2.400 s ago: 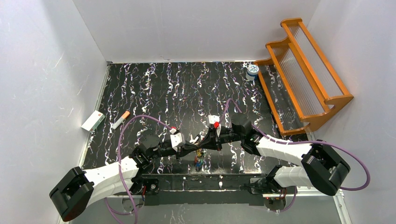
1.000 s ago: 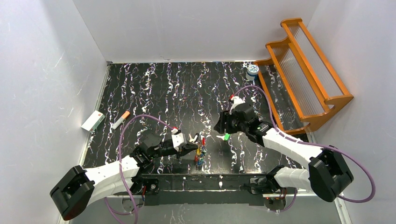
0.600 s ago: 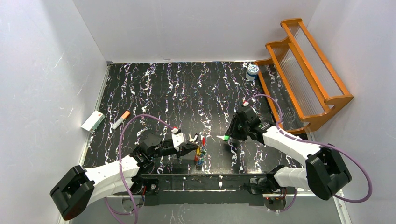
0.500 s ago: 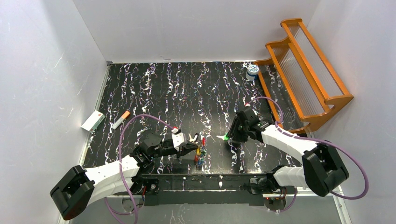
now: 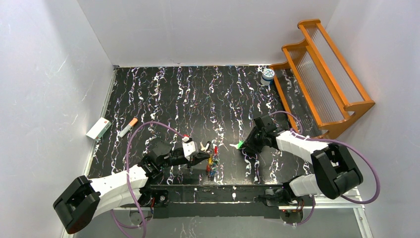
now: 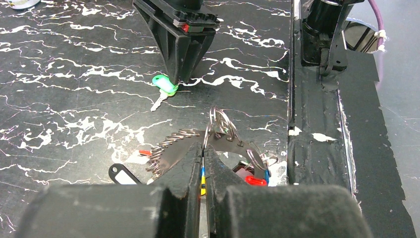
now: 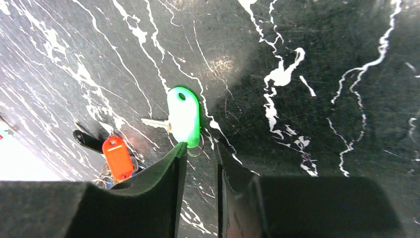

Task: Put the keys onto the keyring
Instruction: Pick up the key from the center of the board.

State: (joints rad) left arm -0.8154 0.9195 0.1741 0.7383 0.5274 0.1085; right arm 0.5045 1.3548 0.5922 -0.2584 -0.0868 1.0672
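Note:
My left gripper [image 5: 207, 154] is shut on the keyring [image 6: 220, 121], pinching its thin wire between the fingertips [image 6: 204, 148]. Several keys hang below it, with red [image 6: 255, 180], blue and yellow heads; the bunch [image 5: 212, 166] shows in the top view. A loose green-headed key [image 5: 239, 145] lies flat on the black marbled table, apart from the bunch. My right gripper [image 5: 244, 144] stands tips-down at that green key [image 7: 183, 116]. Its jaws are a narrow gap apart, around the key's small ring [image 7: 197, 147], and hold nothing. The left wrist view shows the same green key [image 6: 166, 85] under the right gripper [image 6: 181, 79].
A black-and-white tag [image 6: 121, 173] hangs at the bunch. A white box [image 5: 98, 128] and an orange-tipped pen [image 5: 128, 127] lie at the left edge. A white-and-blue jar [image 5: 268, 75] and a wooden rack [image 5: 322, 74] stand at the back right. The table's taped near edge [image 6: 317, 148] is close.
My right gripper left the keyring, swung up and right, then came down to the green key now lying on the table. My left gripper has held the keyring still.

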